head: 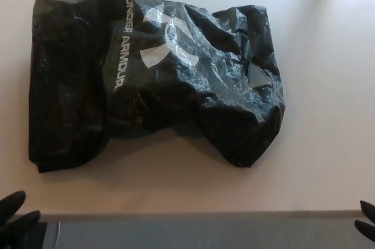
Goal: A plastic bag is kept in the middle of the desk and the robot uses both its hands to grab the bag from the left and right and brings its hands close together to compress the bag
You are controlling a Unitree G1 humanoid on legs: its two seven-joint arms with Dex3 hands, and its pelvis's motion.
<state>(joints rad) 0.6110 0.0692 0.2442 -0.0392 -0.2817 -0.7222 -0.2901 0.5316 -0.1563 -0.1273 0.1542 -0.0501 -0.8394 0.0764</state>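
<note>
**Plastic bag flat on the desk, both hands low at the near edge**

Plastic bag (pixel 152 79) untouched, lying crumpled on the pale desk (pixel 328 114), taking up the left and middle of the view.

Nearest to the camera, at the desk's front edge and well short of the bag: left hand (pixel 14 212) poking up at the bottom left corner, black fingertips (pixel 13 201) spread a little apart, clamped on nothing. Directly below the bag's near left corner, but clear of it, with bare desk between. Over at the bottom right corner, right hand (pixel 366 221) barely in frame, only two dark fingertips showing, with a gap between them. Well off to the right of the bag, past its right end.

Next up, the bag's near edge: left corner squared off and lying flat, right part bulging into a rounded lump that sags toward the front of the desk, a shallow notch between the two.

Further back across the bag: glossy black plastic, heavily creased, white lettering "UNDER ARMOUR" (pixel 121 44) running sideways down the upper middle, a white logo (pixel 164 41) just right of the lettering, broken up by folds.

Beyond the bag's far edge, bare desk, brighter toward the far right corner.
</note>
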